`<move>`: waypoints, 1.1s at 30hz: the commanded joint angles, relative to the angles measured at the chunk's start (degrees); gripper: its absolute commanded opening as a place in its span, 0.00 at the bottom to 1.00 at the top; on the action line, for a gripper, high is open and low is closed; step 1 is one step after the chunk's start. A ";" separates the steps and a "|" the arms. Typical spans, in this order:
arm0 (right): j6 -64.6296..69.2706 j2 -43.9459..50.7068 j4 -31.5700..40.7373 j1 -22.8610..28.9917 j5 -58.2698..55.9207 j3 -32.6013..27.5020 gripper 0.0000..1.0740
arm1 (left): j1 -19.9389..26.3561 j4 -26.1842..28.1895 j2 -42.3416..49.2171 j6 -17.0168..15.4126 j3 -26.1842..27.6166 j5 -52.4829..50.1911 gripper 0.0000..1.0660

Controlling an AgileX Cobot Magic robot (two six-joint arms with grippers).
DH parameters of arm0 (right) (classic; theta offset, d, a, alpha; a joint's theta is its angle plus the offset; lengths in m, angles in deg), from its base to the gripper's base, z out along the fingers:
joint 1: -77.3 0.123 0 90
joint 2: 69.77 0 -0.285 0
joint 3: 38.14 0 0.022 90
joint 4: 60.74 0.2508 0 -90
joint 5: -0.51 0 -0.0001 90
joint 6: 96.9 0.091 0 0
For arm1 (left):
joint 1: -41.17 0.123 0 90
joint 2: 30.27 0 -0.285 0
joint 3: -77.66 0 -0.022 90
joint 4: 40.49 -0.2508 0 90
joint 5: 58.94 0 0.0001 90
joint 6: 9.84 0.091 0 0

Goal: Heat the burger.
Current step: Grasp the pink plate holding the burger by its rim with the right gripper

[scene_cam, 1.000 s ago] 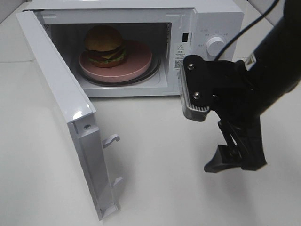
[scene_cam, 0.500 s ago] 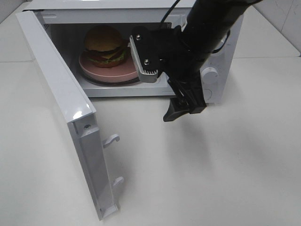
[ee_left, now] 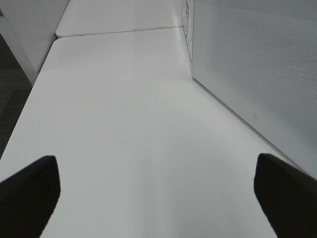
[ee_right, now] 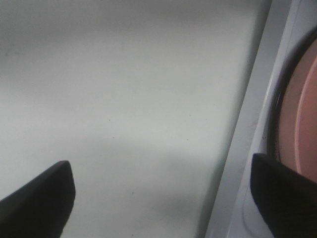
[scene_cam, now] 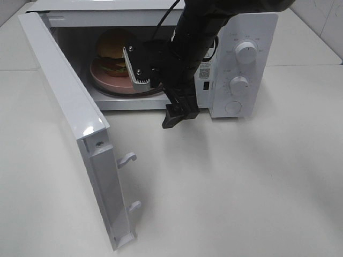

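White tabletop, seams between joined panels at the far edge. Burger seated on pink plate inside the microwave, partly hidden behind the right arm. Door swung fully open on the left of the high view. Right gripper just in front of the cavity mouth, jaws spread wide, nothing between them. Left gripper likewise spread wide and empty, absent from the high view.

Step in hand, by judgement: right arm reaching in toward the burger, door not yet shut. Next move likely calling for the right arm to reach further into the cavity, over the plate and burger.

Right wrist view: cavity sill and an arc of the pink plate only — no burger. Left wrist view: bare table beside a perforated white panel, probably the door's outer face — a side the high view does not give.
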 commanded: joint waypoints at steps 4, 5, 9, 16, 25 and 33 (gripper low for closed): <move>-0.86 -4.07 0.52 0.06 -1.20 5.04 0.86 | 0.17 0.00 0.97 -0.11 -0.11 -0.17 0.95; -0.86 -5.33 0.69 0.06 -1.09 6.59 0.86 | 0.17 0.00 0.97 -0.11 -0.11 -0.17 0.95; -0.80 -7.39 0.63 0.06 -2.01 9.68 0.85 | 0.17 0.00 0.97 -0.11 -0.11 -0.17 0.95; 2.52 -12.32 -0.40 0.06 -3.50 17.70 0.85 | 0.17 0.00 0.97 -0.11 -0.11 -0.17 0.95; 4.01 -15.87 -0.92 -0.11 -3.27 23.66 0.84 | 0.17 0.00 0.97 -0.11 -0.11 -0.17 0.95; 5.27 -18.51 -1.38 -0.69 -1.72 27.44 0.84 | 0.17 0.00 0.97 -0.11 -0.11 -0.17 0.95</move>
